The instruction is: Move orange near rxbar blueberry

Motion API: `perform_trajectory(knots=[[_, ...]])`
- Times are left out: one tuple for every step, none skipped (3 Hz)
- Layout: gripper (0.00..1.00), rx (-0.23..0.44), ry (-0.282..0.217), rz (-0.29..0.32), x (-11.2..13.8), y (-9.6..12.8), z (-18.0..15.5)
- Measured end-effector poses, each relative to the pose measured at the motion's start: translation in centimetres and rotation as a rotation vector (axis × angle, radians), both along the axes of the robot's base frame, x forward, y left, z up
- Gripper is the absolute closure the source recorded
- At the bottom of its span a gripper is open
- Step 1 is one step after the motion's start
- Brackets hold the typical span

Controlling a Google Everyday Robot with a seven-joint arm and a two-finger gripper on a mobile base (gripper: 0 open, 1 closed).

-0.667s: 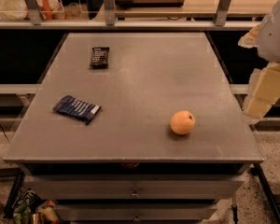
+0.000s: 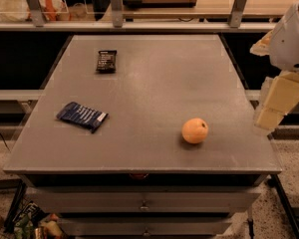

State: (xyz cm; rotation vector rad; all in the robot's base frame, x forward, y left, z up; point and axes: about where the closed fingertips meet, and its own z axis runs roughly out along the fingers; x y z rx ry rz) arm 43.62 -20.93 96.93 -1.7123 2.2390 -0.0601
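Sitting near the front right corner of the desk (image 2: 154, 156), the orange (image 2: 195, 131) rests alone on the bare top with nothing gripping it. It is round, so it has no long axis. Its dark stem dimple faces up and toward the right, roughly toward the arm.

The gripper (image 2: 266, 122) hangs just off the desk's right edge, about level with the orange and clearly apart from it. It is spread wide open.

Further left and a little farther back lies the rxbar (image 2: 82, 116), flat on the desk and well apart from the orange. Its long axis runs diagonally from back left to front right, and its pale end points front right, toward the orange's side of the desk.

Farther back, near the left rear, a black bar (image 2: 106, 61) lies with its long axis running front to back.

As a judgement, the task looks barely begun. The reach, the grasp, the carry leftward across the desk and the release beside the rxbar are all yet to be done.
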Motion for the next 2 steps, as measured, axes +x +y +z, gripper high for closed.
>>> perform_trajectory(knots=[[0.00, 0.048, 0.015, -0.030, -0.6, 1.5, -2.0], [0.00, 0.094, 0.021, -0.020, -0.8, 3.8, -5.2]])
